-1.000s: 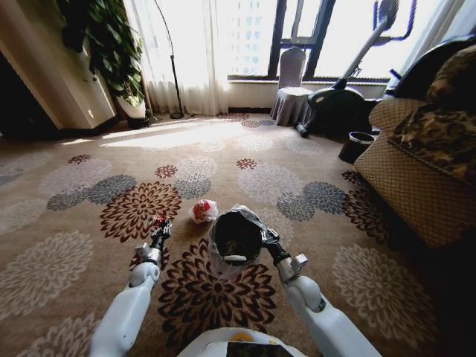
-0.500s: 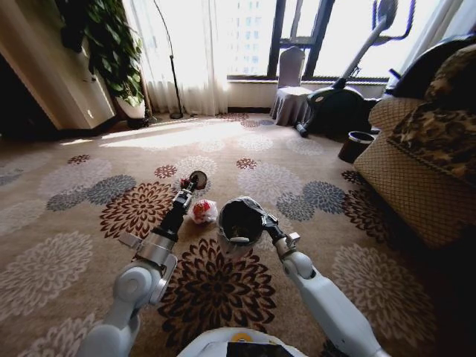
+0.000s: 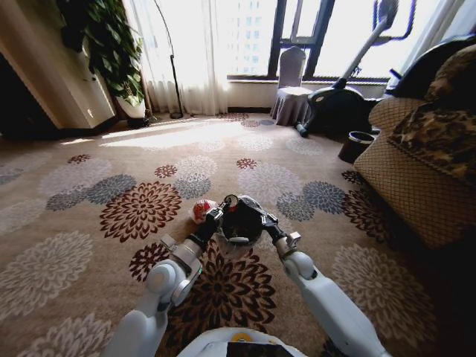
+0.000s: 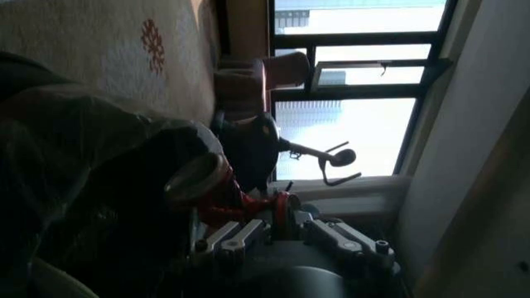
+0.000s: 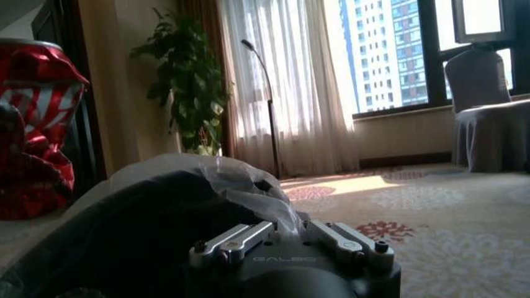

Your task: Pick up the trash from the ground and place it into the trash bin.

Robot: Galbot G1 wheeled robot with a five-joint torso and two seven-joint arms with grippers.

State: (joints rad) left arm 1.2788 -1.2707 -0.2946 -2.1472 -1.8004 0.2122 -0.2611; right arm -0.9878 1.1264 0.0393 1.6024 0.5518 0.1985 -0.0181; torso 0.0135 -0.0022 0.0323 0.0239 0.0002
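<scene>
My left gripper [image 3: 221, 208] is shut on a small red can [image 3: 230, 200] and holds it at the left rim of the trash bin [image 3: 242, 221], a black bucket lined with a crinkled bag. My right gripper [image 3: 262, 222] is shut on the bin's right rim and holds it off the carpet. The left wrist view has the can [image 4: 217, 192] in the left gripper [image 4: 248, 214], next to the bag [image 4: 91, 149]. From the right wrist, the can [image 5: 33, 124] stands beyond the bin [image 5: 166, 211], whose rim the right gripper [image 5: 286, 231] clamps. A crumpled white-and-red wrapper [image 3: 199, 210] lies on the carpet left of the bin.
A patterned sofa [image 3: 424, 171] fills the right side, with a small dark round pot [image 3: 358, 146] beside it. An exercise bike [image 3: 342, 97], a covered chair [image 3: 290, 93], a floor lamp [image 3: 172, 67] and a plant [image 3: 111, 44] line the far window wall. Open flowered carpet [image 3: 89, 216] spreads to the left.
My left arm has lifted the can and swung it right, from the carpet at the left to the bin's rim. The right arm shifted the bin slightly and holds it.
</scene>
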